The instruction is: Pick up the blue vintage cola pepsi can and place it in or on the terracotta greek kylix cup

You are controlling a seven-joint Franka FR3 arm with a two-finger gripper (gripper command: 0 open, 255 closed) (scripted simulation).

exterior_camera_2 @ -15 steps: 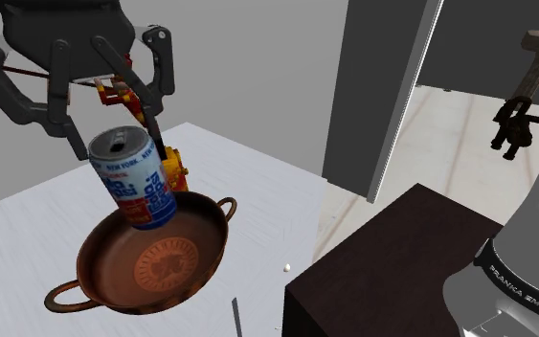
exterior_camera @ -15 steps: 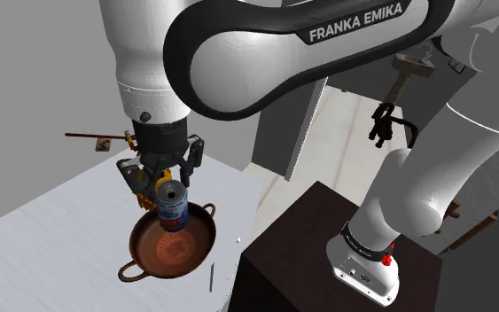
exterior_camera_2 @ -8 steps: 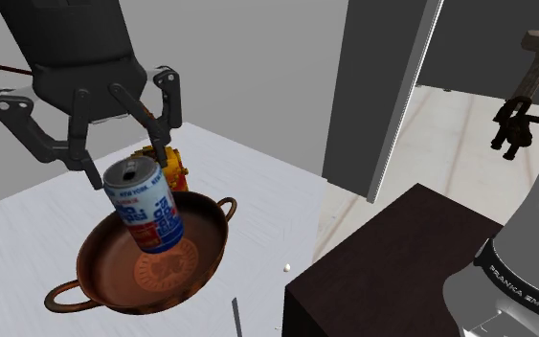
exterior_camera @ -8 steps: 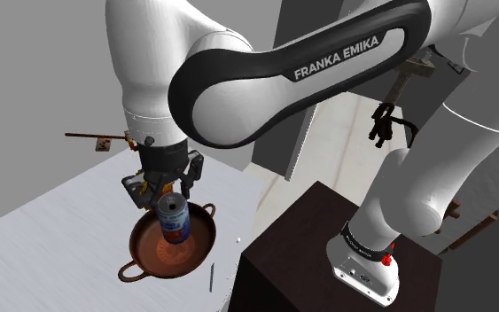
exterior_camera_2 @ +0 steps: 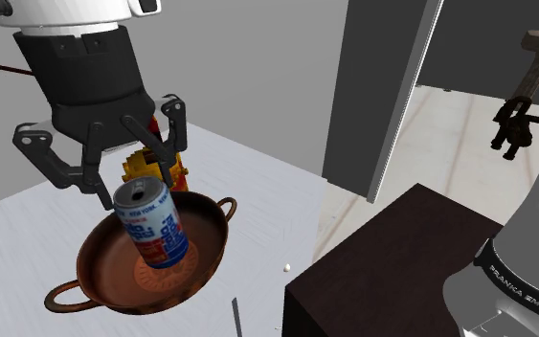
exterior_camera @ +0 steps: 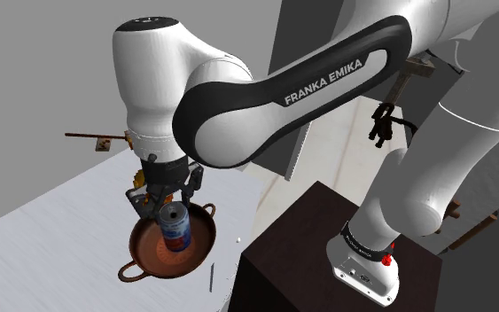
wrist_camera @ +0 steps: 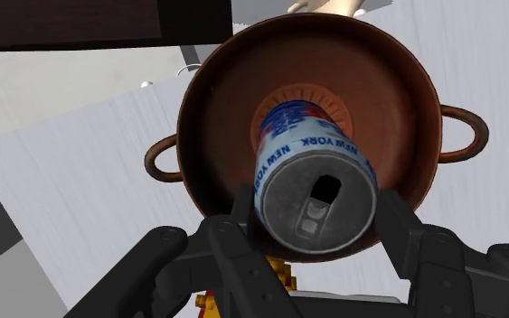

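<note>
Gripper (exterior_camera_2: 135, 189) clamps the blue can (exterior_camera_2: 159, 235) by its top (tilted), lowering it into the brown cup (exterior_camera_2: 104, 278).

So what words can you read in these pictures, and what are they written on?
"FRANKA EMIKA": on the white arm, along its dark link.
"FRANKA EMIKA": on the arm's base ring.
"NEW YORK": on the blue drinks can, near its top.
The can's other print is too blurred to read.

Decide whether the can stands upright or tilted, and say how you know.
Tilted: in the second exterior view the can leans, top left of base.
</note>
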